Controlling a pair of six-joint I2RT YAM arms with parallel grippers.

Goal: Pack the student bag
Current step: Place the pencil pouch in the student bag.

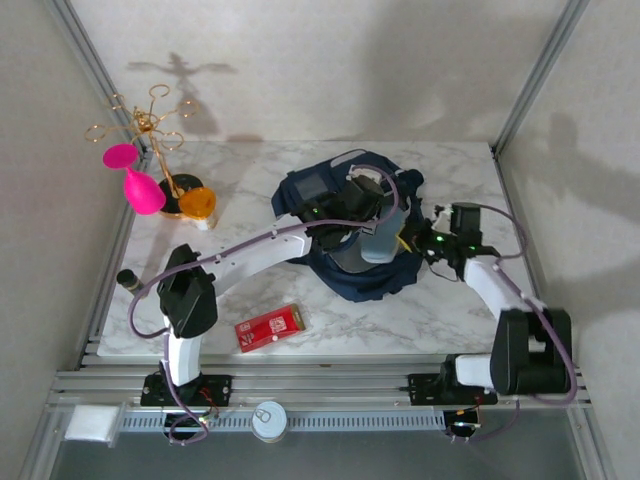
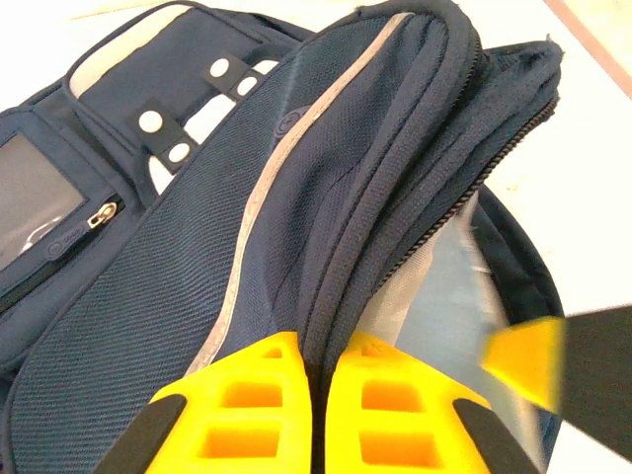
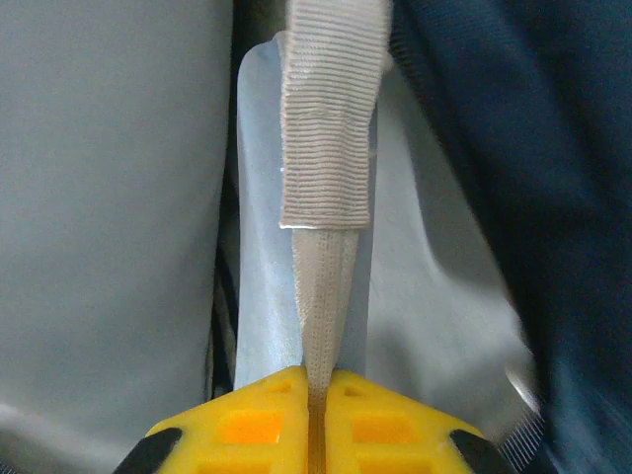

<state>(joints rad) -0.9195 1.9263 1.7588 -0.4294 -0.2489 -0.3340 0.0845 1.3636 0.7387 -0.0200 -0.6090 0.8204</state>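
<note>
The student bag (image 1: 372,282) lies in the middle of the marble table (image 1: 440,320), slumped flat with its mouth pulled open toward the right of the overhead view.

It looks soft and floppy. The cloth folds and sags wherever nothing props it, so it will likely collapse once released. It is probably light while empty, and the pale lining inside looks smooth enough to slip. The firmer parts are the better places to take hold: the bound seams, the corded zip rim (image 2: 395,227) and the woven loops, rather than the loose panels.

Both arms use those parts. In its wrist view the left claw (image 2: 314,351) is pressed together on the thick rim of the opening, with the dark cloth pinched between its yellow fingers. The right claw (image 3: 314,380) is pinched tight on a beige webbing strap (image 3: 331,118), which rises taut from it.

The bag is navy with a fine mesh weave. A thin pale stripe (image 2: 267,188) curves along one panel. At the upper left of the left wrist view there is a grey-white patch with round snaps, and below it a clear window pocket with a small zip.
</note>
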